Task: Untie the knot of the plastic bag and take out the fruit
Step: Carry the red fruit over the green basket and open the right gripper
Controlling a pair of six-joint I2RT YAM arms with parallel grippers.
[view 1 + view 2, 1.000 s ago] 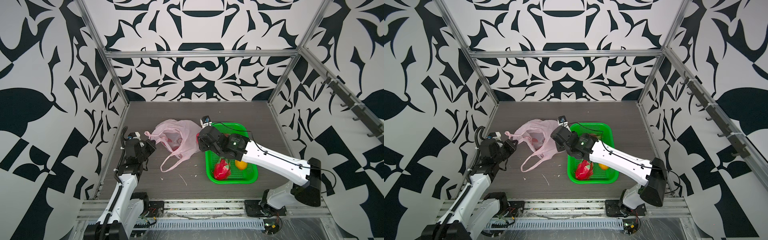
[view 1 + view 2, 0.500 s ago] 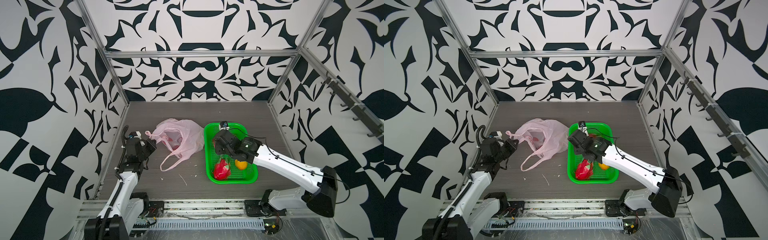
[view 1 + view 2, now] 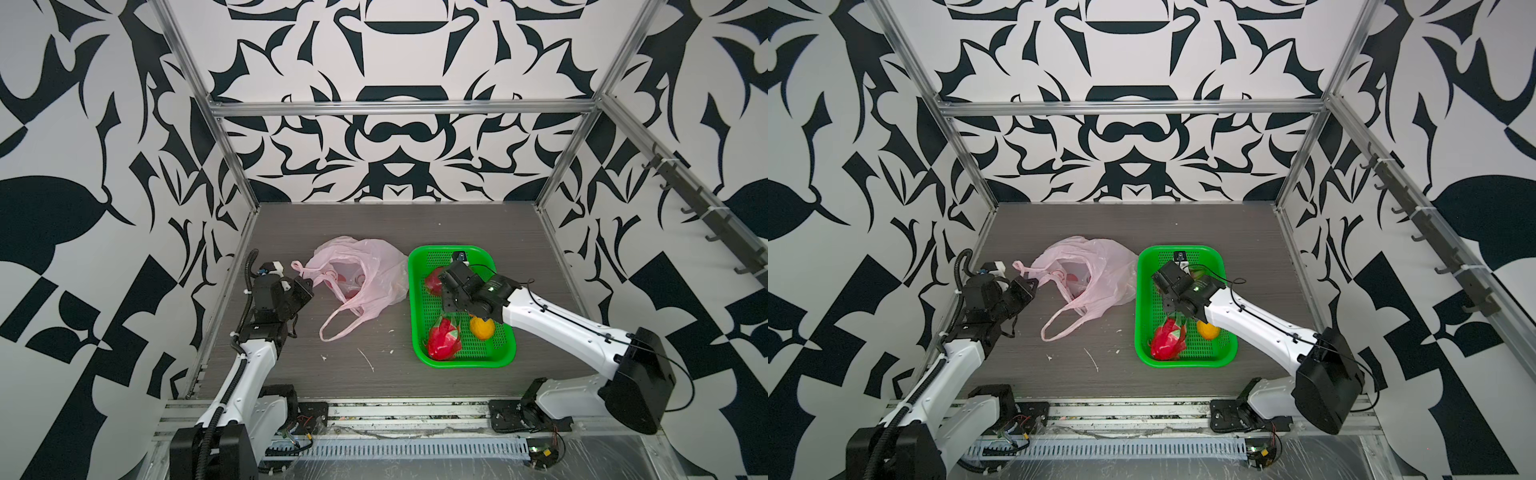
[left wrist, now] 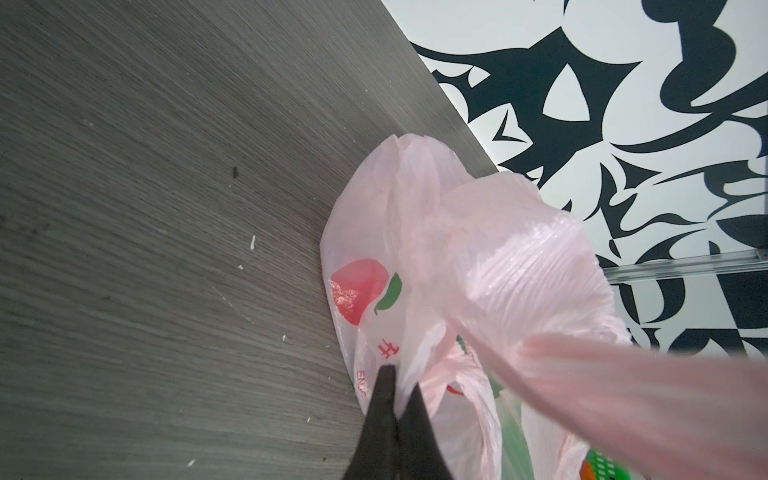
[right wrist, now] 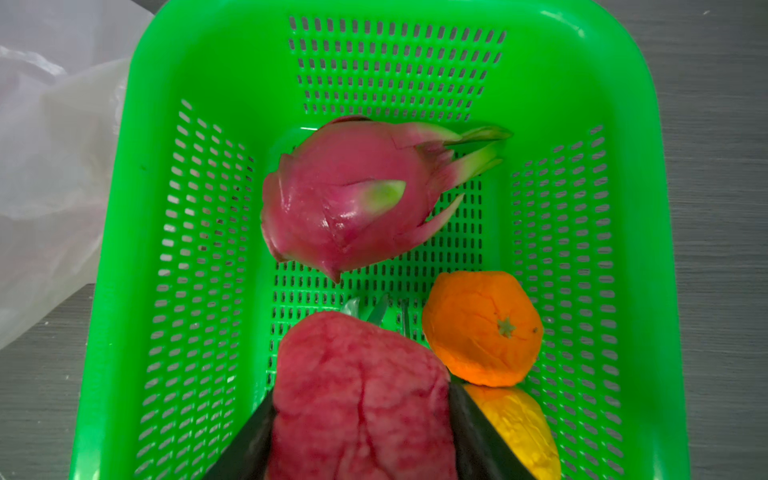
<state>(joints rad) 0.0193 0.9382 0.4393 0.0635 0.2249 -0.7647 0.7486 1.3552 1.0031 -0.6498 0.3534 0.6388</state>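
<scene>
- The right gripper is clamped on the bumpy red fruit. One finger sits on each flank, and the fruit hangs over the far half of the green basket.
- The basket stands toward the right edge of the table. In its near half lie a dragon fruit, an orange and a yellower fruit.
- The step in hand is judged to be setting the red fruit down in the basket.
- The fruit is best lowered over the bare floor by the basket's far left corner, where no other fruit lies.
- The jaws should be parted only when the fruit is close to the floor, so that it is not dropped and sent rolling into the others.
- One finger appears very near the yellower fruit, so a straight descent and a straight lift are advised to avoid nudging it.
- The left gripper is clenched on a strand of the plastic bag, which lies slack toward the table's left edge, touching the basket's left wall.
- No tight twist is seen, and one loop handle lies free on the table, so the knot is judged undone.
- The left grip is best held firm, so that the bag's mouth stands open for another reach.
- It cannot be told whether the red shape inside the bag is fruit or only the printed logo, so this should be checked before the task is counted finished.
</scene>
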